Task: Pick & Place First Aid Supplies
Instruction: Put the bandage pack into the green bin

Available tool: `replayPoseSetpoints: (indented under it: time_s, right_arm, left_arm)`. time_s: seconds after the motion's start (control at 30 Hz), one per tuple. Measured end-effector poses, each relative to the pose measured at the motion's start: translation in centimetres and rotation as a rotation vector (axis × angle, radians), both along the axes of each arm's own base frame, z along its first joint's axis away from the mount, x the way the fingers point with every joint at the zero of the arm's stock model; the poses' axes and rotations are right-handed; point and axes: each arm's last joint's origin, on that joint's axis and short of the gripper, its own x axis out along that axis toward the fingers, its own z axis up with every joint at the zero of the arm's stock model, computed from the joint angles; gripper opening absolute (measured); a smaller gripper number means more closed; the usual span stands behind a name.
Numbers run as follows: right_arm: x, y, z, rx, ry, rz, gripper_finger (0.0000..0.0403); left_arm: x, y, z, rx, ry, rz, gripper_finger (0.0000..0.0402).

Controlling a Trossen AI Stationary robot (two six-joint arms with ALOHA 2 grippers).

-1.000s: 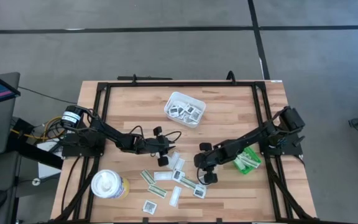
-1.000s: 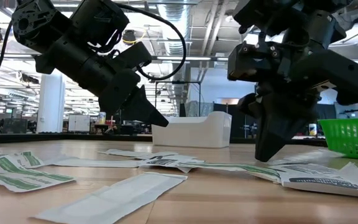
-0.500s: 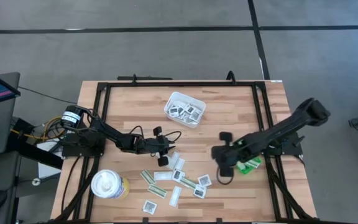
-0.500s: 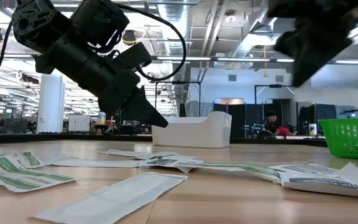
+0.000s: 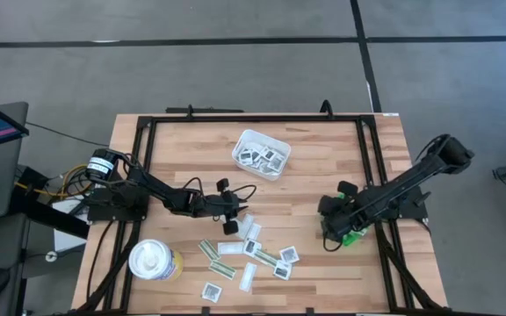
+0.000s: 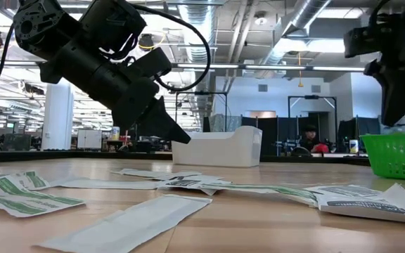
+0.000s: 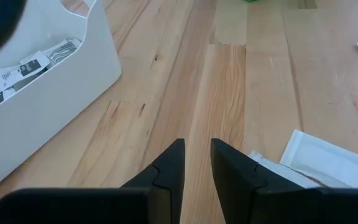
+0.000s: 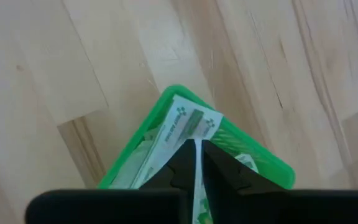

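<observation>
1. Right wrist view: the right gripper (image 8: 197,163) hangs over the green bin (image 8: 166,102), pinching a narrow white-and-olive strip (image 8: 188,122).
2. Left gripper (image 7: 197,163) waits slightly parted above the tabletop (image 7: 253,74), beside the white tray (image 7: 73,81).
3. Loose packets (image 5: 249,254) lie scattered on the tabletop's near side.

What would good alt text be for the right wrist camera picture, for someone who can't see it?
The right gripper pinches a white-and-green strip packet between nearly closed fingers, directly above a green bin that already holds similar packets. Light wooden table fills the rest of the view.
</observation>
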Motion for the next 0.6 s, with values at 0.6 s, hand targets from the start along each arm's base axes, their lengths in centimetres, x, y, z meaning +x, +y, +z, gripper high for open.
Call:
replayPoseSetpoints:
  time_s: [0.6]
  right_arm:
    - [8.0,3.5,1.6,0.038,-0.535,0.387,0.0069]
  left_arm:
    - [0.0,-0.2,0.1,-0.002,-0.016,-0.006,0.0079]
